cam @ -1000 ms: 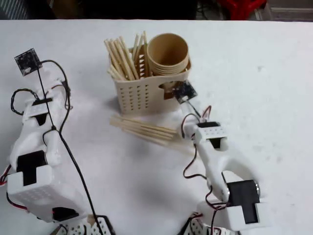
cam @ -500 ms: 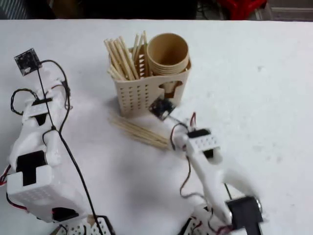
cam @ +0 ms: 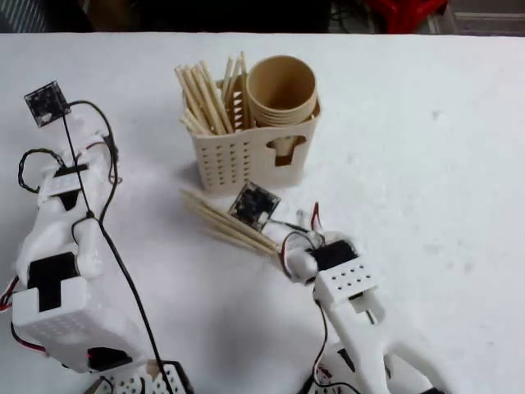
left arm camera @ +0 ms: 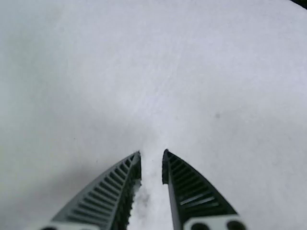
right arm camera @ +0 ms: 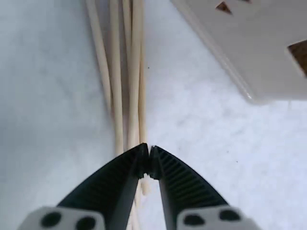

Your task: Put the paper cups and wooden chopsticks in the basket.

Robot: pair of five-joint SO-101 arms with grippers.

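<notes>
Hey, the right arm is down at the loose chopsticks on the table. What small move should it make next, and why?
Probably a short move left along the chopsticks, opening the fingers to grasp them. The right gripper looks shut and empty above the near end of the loose chopsticks, which lie flat on the table just in front of the basket. Gripping them first should let the arm raise them clear of the basket's wall before they are carried over.

High camera looks steeply down over the table (cam: pixel 459 123), basket (cam: pixel 246 160) toward 12 o'clock. Wrist cameras skim the tabletop closely. Right one shares the chopsticks (right arm camera: pixel 115 86) with it.
</notes>
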